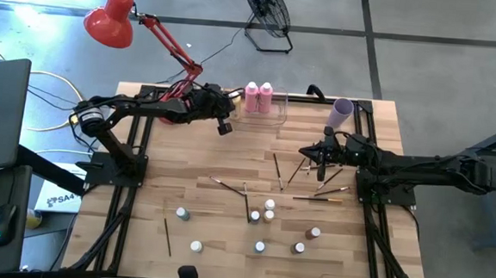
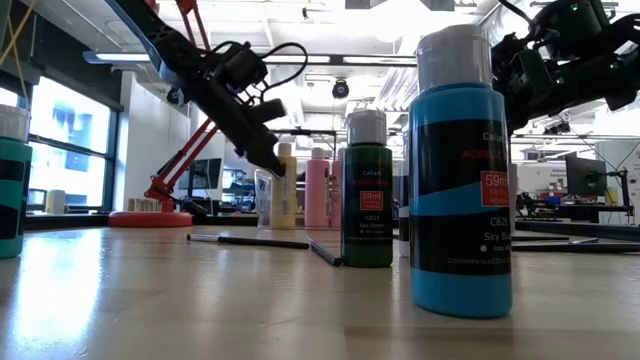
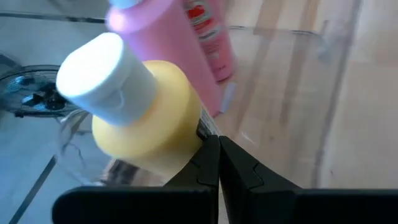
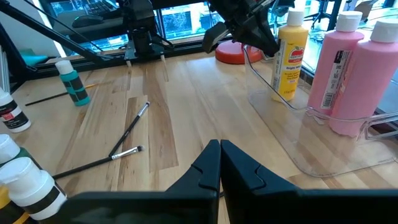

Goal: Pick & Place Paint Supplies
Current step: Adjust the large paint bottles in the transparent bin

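1. The left gripper [image 1: 224, 127] sits in the upper middle of the high view, near the far edge of the desk [image 1: 212, 163]. Its fingers are clenched together, tip to tip, with nothing between them.
2. In the left wrist view the closed fingertips [image 3: 217, 155] are right beside the yellow bottle [image 3: 146, 118], at its lower side; whether they touch it I cannot tell. A pink bottle [image 3: 199, 37] stands just behind the yellow one.
3. The right gripper [image 1: 320, 171] hangs right of centre in the high view, above a scatter of brushes [image 1: 315, 173]. Its fingers are also clenched shut and empty.
4. The clear bin [image 1: 267, 114] lies at the far edge of the desk, upper centre of the high view, with two pink bottles [image 1: 258, 96] standing at it. In the right wrist view the yellow bottle [image 4: 291, 53] stands at the bin's left end.
5. A lilac cup [image 1: 342, 113] stands near the upper right corner of the desk.
6. Small white-capped bottles [image 1: 265, 211] are spread over the lower half of the desk in the high view, some close together, all well apart from both grippers.
7. More brushes [image 1: 228, 186] lie singly across the middle, and one [image 1: 168, 237] lies lower left.
8. The widest bare wood is at centre left of the high view, between the left gripper and the small bottles.
9. A red lamp [image 1: 110, 18] overhangs the upper left, beyond the desk edge.
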Available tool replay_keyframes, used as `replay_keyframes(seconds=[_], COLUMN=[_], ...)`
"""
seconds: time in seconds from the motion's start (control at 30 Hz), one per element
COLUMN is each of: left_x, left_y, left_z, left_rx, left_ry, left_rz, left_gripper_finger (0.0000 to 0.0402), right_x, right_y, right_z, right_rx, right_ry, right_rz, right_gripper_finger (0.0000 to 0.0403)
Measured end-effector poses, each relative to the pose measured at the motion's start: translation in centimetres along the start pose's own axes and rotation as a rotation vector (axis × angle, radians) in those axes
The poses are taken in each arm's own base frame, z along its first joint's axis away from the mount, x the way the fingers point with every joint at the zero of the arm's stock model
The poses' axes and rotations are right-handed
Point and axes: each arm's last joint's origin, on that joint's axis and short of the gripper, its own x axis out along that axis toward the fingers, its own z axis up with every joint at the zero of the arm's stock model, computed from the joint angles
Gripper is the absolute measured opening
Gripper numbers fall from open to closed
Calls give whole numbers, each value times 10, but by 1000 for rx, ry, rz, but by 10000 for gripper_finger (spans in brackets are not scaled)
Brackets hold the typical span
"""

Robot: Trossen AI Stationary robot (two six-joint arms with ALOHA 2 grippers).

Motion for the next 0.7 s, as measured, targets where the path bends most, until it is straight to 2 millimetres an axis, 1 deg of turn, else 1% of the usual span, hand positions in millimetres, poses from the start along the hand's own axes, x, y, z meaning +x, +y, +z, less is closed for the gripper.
replay_keyframes(seconds=[0.1, 0.33, 0.7], left_x=[2, 9, 26], left_y=[3, 9, 5], left_z=[-1, -3, -8], left_rx=[-10, -48, -50], left_ry=[0, -33, -61], left_rz=[19, 6, 1], left_gripper_finger=[0, 0, 0], right_x=[0, 0, 0], right_y=[0, 0, 0], right_z=[0, 0, 0], right_rx=[0, 0, 0], right_ry=[0, 0, 0], right_rz=[0, 0, 0], right_gripper_finger=[2, 2, 2])
